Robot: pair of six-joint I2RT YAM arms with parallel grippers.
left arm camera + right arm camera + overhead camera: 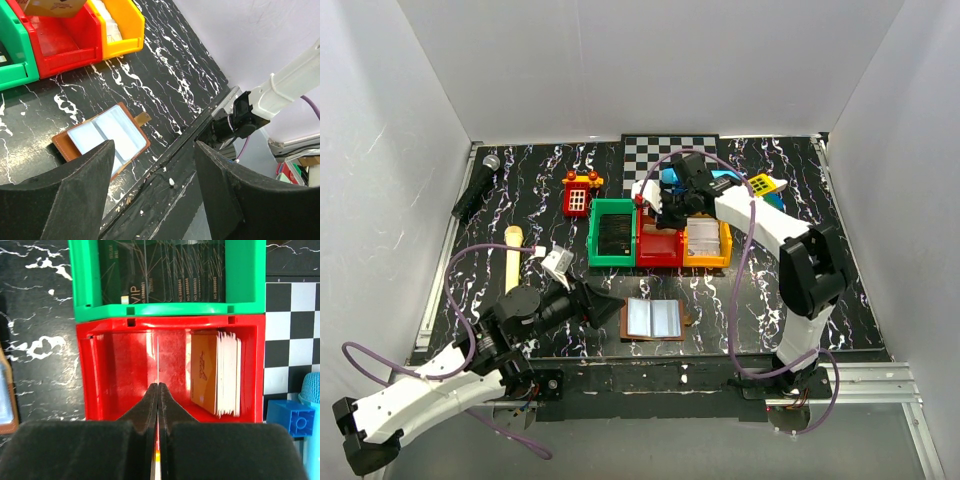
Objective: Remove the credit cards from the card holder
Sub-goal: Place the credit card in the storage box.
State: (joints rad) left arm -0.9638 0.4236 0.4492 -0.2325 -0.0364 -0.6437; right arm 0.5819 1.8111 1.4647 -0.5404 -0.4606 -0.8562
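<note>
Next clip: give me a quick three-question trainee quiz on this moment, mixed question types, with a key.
1. True or false: the card holder lies open on the table.
2. The right gripper, shut on a thin card seen edge-on, hangs over which bin? A green, B red, C yellow.
3. Fill in: the left gripper near the card holder has its jaws ____.

Key: 1 true. 2 B, the red bin. 3 open.

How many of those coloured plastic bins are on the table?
3, side by side in a row: the green bin on the left, the red bin in the middle, the orange bin on the right. None looks hidden from above.
</note>
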